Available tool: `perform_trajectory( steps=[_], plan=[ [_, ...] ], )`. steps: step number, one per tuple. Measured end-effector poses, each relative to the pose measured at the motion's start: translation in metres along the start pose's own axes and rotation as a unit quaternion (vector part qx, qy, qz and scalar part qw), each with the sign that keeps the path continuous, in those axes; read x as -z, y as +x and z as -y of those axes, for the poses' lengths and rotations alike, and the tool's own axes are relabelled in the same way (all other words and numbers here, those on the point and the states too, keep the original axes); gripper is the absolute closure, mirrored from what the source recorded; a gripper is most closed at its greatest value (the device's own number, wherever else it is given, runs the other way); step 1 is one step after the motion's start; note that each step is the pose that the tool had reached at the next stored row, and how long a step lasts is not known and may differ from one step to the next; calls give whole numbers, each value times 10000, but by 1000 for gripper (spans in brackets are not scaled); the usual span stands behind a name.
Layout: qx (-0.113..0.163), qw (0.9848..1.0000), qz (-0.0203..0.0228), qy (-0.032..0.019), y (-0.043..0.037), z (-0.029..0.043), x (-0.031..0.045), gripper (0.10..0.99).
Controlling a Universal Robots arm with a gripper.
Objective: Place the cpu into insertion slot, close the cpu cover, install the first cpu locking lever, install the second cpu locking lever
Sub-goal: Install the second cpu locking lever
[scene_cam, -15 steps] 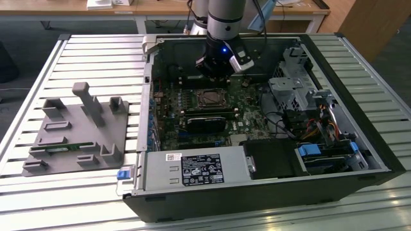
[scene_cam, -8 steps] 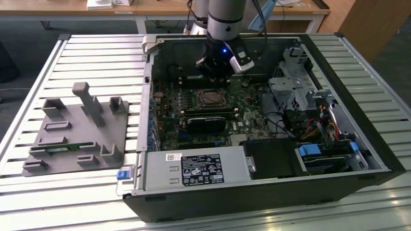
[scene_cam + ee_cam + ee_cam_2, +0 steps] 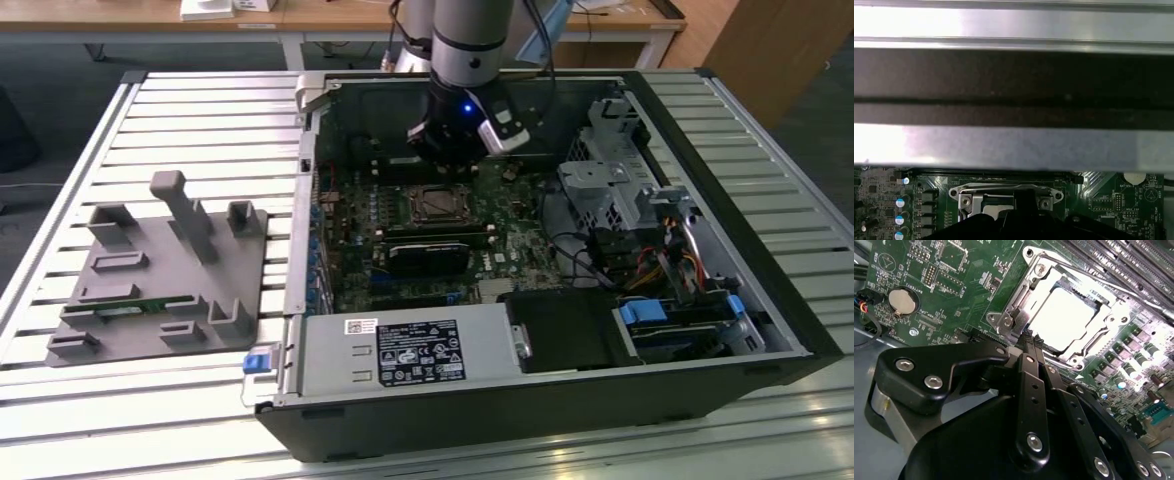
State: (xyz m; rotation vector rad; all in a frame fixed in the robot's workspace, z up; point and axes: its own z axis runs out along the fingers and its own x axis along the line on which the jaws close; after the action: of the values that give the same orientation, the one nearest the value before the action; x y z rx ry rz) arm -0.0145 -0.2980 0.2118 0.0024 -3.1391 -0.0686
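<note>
The cpu (image 3: 1063,319) lies seated in the insertion slot (image 3: 437,203), its pale metal face bright under the light, with the cpu cover (image 3: 1015,304) down around it as a silver frame whose window leaves the chip's face showing; in the first wrist view the cover's (image 3: 1004,194) near edge and two screw tabs appear just past my fingers. My gripper (image 3: 1030,342) is drawn together, the black fingertips (image 3: 1027,340) meeting at a narrow point with nothing visible between them, just by the middle of the frame's near edge; whether they touch the metal I cannot tell. In the exterior view my gripper (image 3: 451,150) hangs just beyond the far edge of the socket, inside the open computer case (image 3: 747,250). On the green motherboard (image 3: 934,285), a round coin battery (image 3: 903,301) sits well apart from the socket, and long black memory slots (image 3: 1114,260) run past its other side. A black graphics card (image 3: 430,252) lies just nearer than the socket, a labelled power supply (image 3: 400,355) at the near wall, drive bays (image 3: 614,190) to the exterior view's right. Outside the case, to the exterior view's left, a grey fixture block (image 3: 160,270) stands on the slatted table (image 3: 134,400).
</note>
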Motion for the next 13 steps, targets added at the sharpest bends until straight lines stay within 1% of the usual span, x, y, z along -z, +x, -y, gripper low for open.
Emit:
perform_trajectory(
  steps=[4,7,13],
  plan=[
    [0,10000,0,0,0,34,2,969],
    [0,10000,0,0,0,86,4,969],
    [0,10000,0,1,0,151,6,969]
  ],
)
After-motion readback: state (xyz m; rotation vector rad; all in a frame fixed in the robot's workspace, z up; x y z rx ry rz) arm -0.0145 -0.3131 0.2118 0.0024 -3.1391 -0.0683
